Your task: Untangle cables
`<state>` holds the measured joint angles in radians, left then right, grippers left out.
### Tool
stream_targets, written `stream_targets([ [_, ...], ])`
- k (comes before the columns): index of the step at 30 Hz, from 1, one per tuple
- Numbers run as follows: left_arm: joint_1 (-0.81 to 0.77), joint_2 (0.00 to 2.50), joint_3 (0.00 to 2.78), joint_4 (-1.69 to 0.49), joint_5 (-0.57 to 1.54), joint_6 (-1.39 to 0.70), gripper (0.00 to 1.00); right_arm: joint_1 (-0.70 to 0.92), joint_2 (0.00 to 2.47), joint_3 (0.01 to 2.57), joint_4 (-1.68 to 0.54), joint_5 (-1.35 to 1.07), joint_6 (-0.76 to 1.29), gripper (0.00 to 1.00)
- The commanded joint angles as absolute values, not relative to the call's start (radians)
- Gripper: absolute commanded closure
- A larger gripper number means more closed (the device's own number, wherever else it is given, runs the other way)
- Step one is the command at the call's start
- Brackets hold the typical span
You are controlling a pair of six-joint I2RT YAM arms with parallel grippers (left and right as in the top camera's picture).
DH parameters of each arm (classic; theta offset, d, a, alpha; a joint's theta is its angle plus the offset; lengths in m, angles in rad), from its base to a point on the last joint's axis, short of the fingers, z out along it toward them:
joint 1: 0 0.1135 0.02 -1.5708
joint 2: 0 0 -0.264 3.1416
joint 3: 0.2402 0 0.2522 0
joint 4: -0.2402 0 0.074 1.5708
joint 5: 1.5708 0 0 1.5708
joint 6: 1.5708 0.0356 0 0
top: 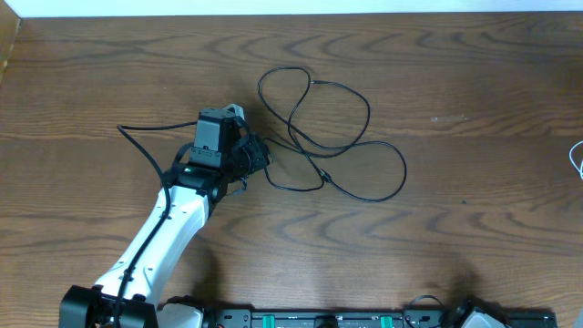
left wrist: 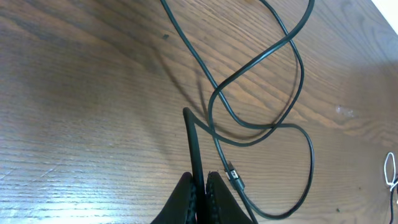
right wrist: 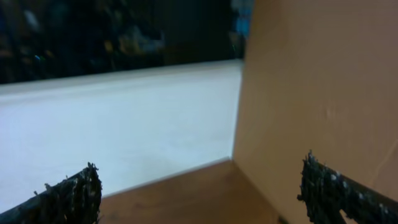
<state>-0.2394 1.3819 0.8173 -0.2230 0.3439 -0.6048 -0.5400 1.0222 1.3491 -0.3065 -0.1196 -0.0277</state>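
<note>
So the black cable [left wrist: 193, 146] is sprawled on the wooden table [top: 474, 73] just past the left gripper [left wrist: 200, 194], on the side away from that gripper's arm. From overhead the whole tangle has its long axis on a diagonal. It runs from a narrow loop at the far end, away from the gripper, to a wider loop off to the side, and I count roughly 2 big loops crossing each other.

The left gripper's fingers are pressed together on a stretch of that black cable. In the wrist view the cord comes up out of the tips, kinks sharply and heads off into the loops. A small plug [left wrist: 231, 176] sits on the cord just beside the fingertips, its long axis lined up with the cord and slanting away from the gripper. I can't tell if it's 1 end or 2 ends joined.

The white cable [top: 577, 159] is well apart from the left gripper and from the black one. Only a sliver shows at the frame edge in the overhead and left wrist views, so which way it runs is anyone's guess.

The right gripper [right wrist: 200, 180] has its fingers spread wide. Its camera only gets a blurry pale surface [right wrist: 124, 124] and a tan panel [right wrist: 323, 81], so I can't place it relative to the left gripper.
</note>
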Motion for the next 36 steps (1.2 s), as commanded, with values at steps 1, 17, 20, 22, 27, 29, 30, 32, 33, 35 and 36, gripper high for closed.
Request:
stream_targets([
  [1, -0.242, 1.371, 0.822, -0.203, 0.425, -0.603, 0.92, -0.511, 0.914, 1.361, -0.325, -0.120, -0.068, 0.01],
  [17, -0.242, 1.371, 0.822, 0.781, 0.856, -0.984, 0.93, -0.488, 0.742, 1.360, -0.313, -0.474, 0.062, 0.01],
  [20, -0.242, 1.371, 0.823, 0.922, 0.856, -1.043, 0.93, -0.488, 0.748, 1.360, -0.299, -0.474, 0.120, 0.01],
  [22, -0.242, 1.370, 0.829, 0.987, 0.856, -1.069, 0.92, -0.488, 0.757, 1.360, -0.291, -0.475, 0.171, 0.01],
  [27, -0.242, 1.370, 0.848, 1.012, 0.857, -1.076, 0.93, -0.488, 0.803, 1.360, -0.299, -0.568, 0.337, 0.01],
  [29, -0.242, 1.370, 0.848, 1.002, 0.858, -1.075, 0.92, -0.488, 0.831, 1.360, -0.329, -0.653, 0.361, 0.01],
  [30, -0.242, 1.370, 0.848, 0.996, 0.859, -1.075, 0.93, -0.488, 0.847, 1.360, -0.358, -0.686, 0.363, 0.01],
  [32, -0.242, 1.371, 0.847, 0.982, 0.861, -1.074, 0.92, -0.488, 0.867, 1.360, -0.423, -0.699, 0.363, 0.01],
  [33, -0.242, 1.371, 0.847, 0.973, 0.861, -1.068, 0.92, -0.488, 0.881, 1.360, -0.477, -0.699, 0.363, 0.01],
  [35, -0.242, 1.371, 0.847, 0.939, 0.860, -1.028, 0.92, -0.488, 0.908, 1.360, -0.577, -0.699, 0.363, 0.01],
  [36, -0.242, 1.371, 0.847, 0.916, 0.859, -1.011, 0.92, -0.488, 0.927, 1.360, -0.635, -0.699, 0.362, 0.01],
])
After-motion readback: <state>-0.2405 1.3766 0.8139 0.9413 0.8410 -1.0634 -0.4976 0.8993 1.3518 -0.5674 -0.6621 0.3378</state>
